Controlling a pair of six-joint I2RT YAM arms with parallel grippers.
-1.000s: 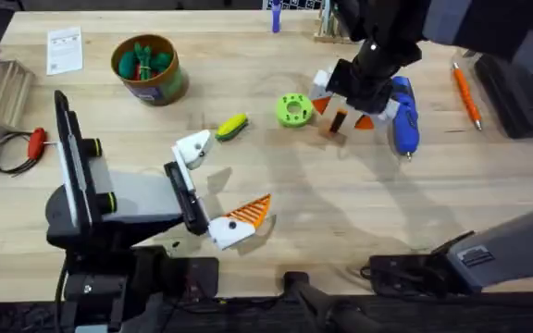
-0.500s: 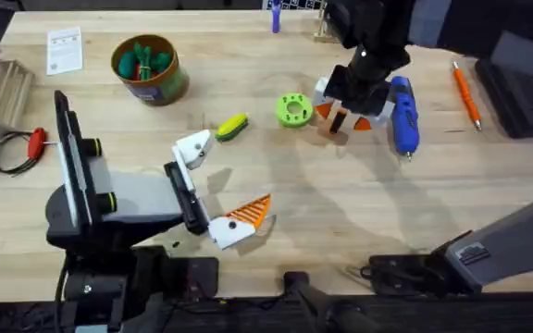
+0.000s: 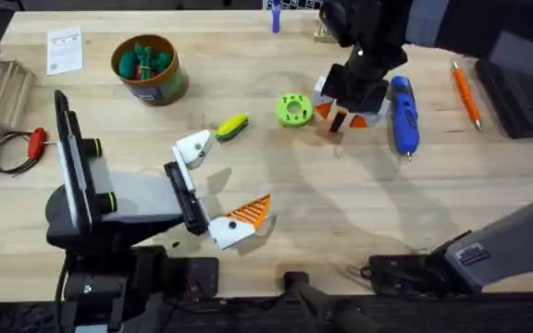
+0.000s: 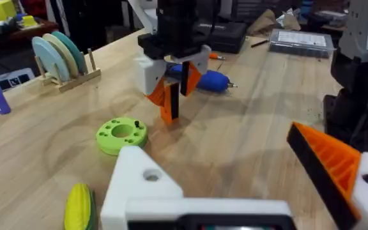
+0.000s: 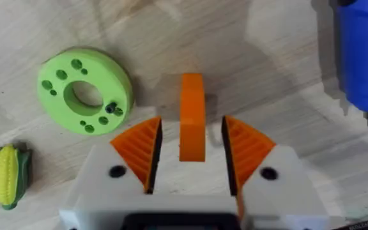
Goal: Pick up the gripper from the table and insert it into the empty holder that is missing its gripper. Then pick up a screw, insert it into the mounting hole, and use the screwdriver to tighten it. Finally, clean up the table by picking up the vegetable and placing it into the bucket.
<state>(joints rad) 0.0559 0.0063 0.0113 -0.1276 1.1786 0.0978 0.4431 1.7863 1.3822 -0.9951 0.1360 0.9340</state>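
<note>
Left gripper (image 3: 213, 190) is held in the air near the front edge of the bench, left of centre, its fingers spread apart with nothing between them. One finger ends in a bare white holder (image 3: 193, 146) with an open screw hole; the wrist view shows the same holder (image 4: 147, 184). The other finger carries an orange ribbed pad (image 3: 251, 213), set in its white mount.

Just beyond the bare holder, the toy corn (image 3: 232, 126) lies flat on the bench, yellow with a green husk. To its right sits a green disc (image 3: 292, 110) with holes, a small dark screw standing in one of them in the right wrist view.

Right gripper (image 3: 343, 112) hangs over the middle of the bench, just right of the disc, pointing down. Its fingers are closing, one either side of the loose orange finger (image 5: 192, 117), with a visible gap on each side; the piece is not clamped. From the left wrist view the orange finger (image 4: 169, 102) appears upright between them, its lower end at or near the bench; contact cannot be confirmed.

The blue screwdriver (image 3: 403, 113) lies immediately right of that gripper, bit toward the front.

The bucket (image 3: 146, 69) stands toward the far left corner, holding green toy vegetables. A thin orange stick (image 3: 465, 94) lies toward the far right.
</note>
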